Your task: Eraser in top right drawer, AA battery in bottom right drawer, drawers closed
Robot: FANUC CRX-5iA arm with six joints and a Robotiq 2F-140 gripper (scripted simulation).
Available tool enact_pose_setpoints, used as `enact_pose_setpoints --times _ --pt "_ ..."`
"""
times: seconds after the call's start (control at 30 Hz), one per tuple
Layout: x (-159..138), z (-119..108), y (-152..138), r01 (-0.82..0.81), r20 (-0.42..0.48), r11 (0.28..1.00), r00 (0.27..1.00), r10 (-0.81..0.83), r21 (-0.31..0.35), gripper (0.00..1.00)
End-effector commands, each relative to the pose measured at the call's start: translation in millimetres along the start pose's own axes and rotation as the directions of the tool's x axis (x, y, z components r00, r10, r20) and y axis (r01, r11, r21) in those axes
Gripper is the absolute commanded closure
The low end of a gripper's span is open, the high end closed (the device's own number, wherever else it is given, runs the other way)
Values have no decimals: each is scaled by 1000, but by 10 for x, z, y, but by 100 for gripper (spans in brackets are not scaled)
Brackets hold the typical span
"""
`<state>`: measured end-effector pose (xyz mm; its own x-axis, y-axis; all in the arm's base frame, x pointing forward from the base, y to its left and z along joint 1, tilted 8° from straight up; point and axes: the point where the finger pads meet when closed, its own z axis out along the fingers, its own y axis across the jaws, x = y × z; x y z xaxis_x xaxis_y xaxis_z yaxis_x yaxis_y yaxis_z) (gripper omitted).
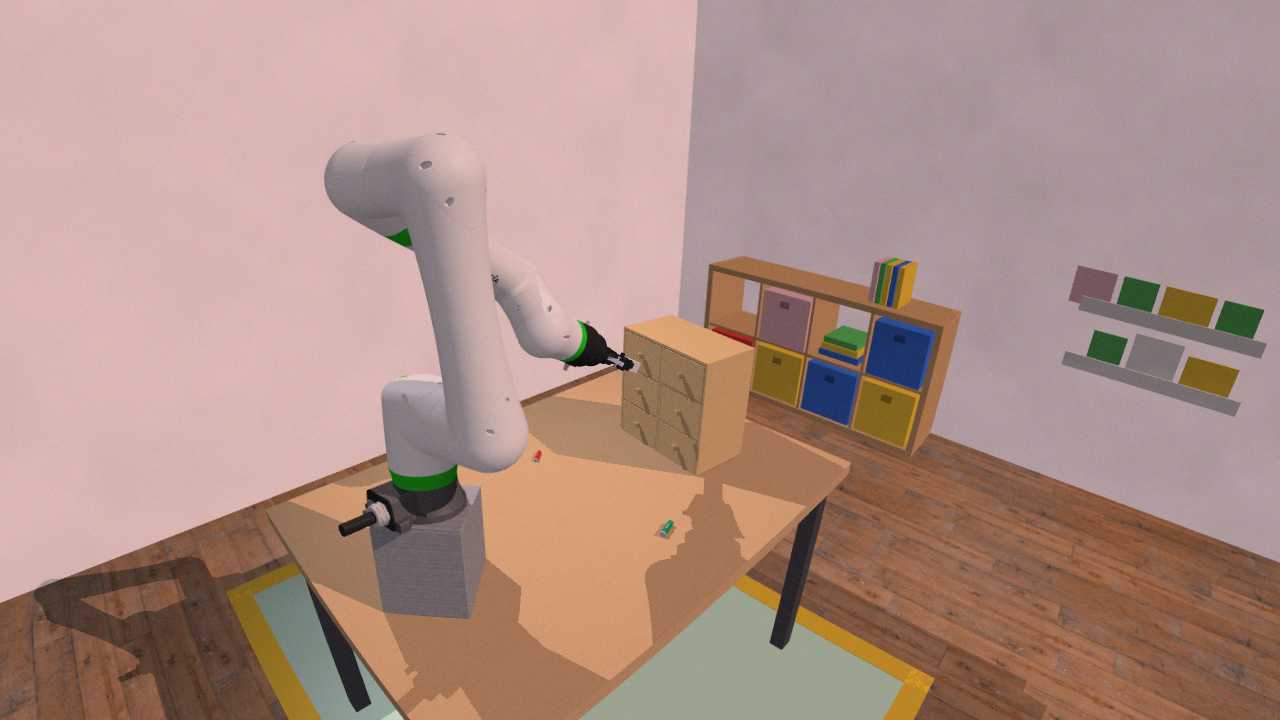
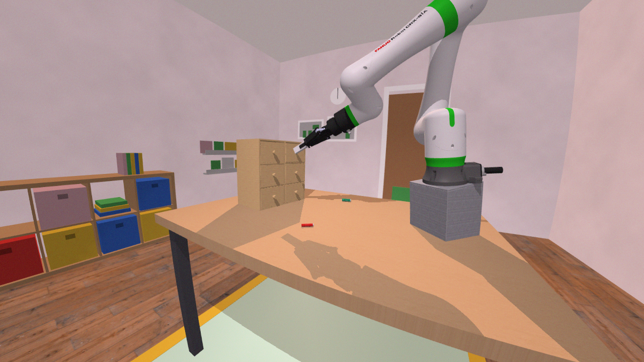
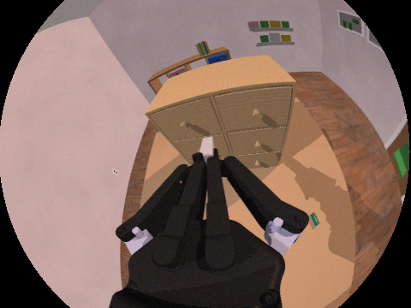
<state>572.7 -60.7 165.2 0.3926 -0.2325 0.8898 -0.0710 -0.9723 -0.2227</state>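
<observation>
The eraser is the white block between the fingertips, not in a drawer. The AA battery is not surely identified: it may be the green cylinder or the red cylinder, both lying on the surface, well apart. A battery would be stiff, smooth, fairly heavy for its size and apt to roll, so it is best gripped across its middle; an eraser would be light, slightly soft and less slippery. The hand is closed on the eraser, held between its black tips before the small chest. All drawers look pushed in. The protruding knobs could be snagged, the top right knob included, and the chest could be shoved. The unneeded cylinder should be left undisturbed while the other is lifted.
</observation>
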Motion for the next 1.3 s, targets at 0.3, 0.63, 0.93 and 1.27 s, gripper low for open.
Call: enact_pose_setpoints --times 0.3,0.63,0.93,1.27 --pt "-15 -621 -206 -46 528 997 849 2 69 100" --pt "193 -1463 298 -18 741 995 666 85 -98 100" --pt "284 -1743 446 27 839 977 518 167 -212 100" --pt "271 -1734 448 27 839 977 518 167 -212 100"
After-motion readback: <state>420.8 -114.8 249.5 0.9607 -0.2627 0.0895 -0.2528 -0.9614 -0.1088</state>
